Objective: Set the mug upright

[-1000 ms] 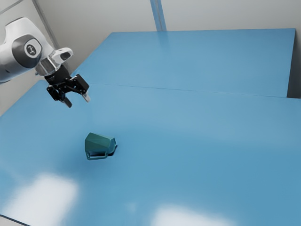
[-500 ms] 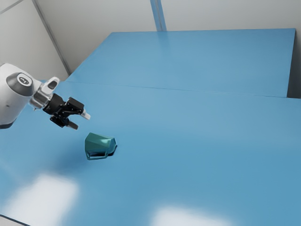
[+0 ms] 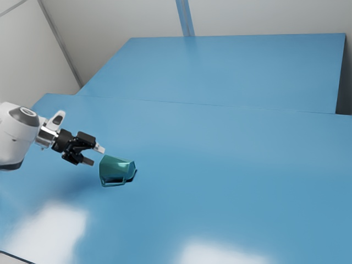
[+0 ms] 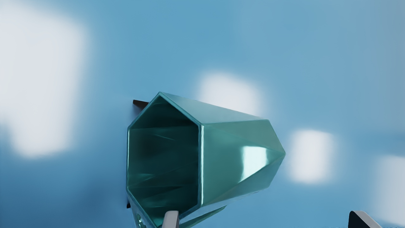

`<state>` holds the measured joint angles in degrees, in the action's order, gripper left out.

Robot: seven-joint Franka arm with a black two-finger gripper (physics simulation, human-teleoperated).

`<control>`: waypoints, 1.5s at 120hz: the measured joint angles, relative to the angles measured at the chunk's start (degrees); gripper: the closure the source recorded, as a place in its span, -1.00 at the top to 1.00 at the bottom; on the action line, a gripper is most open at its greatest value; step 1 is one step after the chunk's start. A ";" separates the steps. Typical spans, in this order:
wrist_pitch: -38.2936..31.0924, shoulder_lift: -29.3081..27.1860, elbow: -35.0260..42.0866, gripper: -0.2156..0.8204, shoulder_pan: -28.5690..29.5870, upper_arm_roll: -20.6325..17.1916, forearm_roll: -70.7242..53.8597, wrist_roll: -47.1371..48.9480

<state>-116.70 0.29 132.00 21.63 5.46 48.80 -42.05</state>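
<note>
So, our green, faceted, glossy mug [image 3: 116,166] is lying on its side on the shiny blue table [image 3: 220,148], definitely not upright. Its handle [image 3: 114,183] is on the side facing the exterior camera, low down by the tabletop.

Our black two-finger gripper [image 3: 94,155] is wide open and we've got nothing in it. In the exterior view it's just beside the mug, toward the exterior view's left, with the fingertips pointing at it. They look super close, but we honestly can't tell if anything's touching. The white and gray arm [image 3: 15,132] comes in from the exterior view's left edge, pretty low over the table.

From the wrist view we're looking partway into the mug's dark, angular mouth [image 4: 163,152], with the narrower base end pointing away from that opening. One of our pale fingertips [image 4: 171,219] overlaps the lower edge of the mouth from that camera, and the other one sits past the base end with table behind it. So yeah, a big gap between the two. A bit of the handle peeks out near the first fingertip, and there's a small dark sliver [image 4: 140,103] poking out by the rim; no clue what that is.

For scenery, we've got soft white glare patches [image 3: 220,254] on the tabletop, and a pale gray wall [image 3: 126,22] with a blue vertical strip [image 3: 185,17] behind the table.
</note>
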 joint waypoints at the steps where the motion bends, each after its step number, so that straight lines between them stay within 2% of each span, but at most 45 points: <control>1: 0.00 0.12 -0.01 0.54 0.04 0.00 0.03 -0.10; 50: -0.41 6.50 -1.93 0.54 0.01 0.00 1.04 -3.73; 74: 1.24 8.66 -2.09 0.54 1.06 0.00 6.70 -6.87; 105: 2.99 9.26 -1.94 0.54 0.76 -0.01 11.00 -11.22; 164: 3.64 9.31 -1.64 0.54 -0.77 -0.21 11.86 -15.61; 172: 3.62 9.37 -1.64 0.49 -0.94 -0.25 11.88 -15.91; 180: 3.56 9.41 -1.64 0.35 -0.97 -0.26 11.91 -16.18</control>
<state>-113.14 9.70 130.36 20.66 5.19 60.70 -58.23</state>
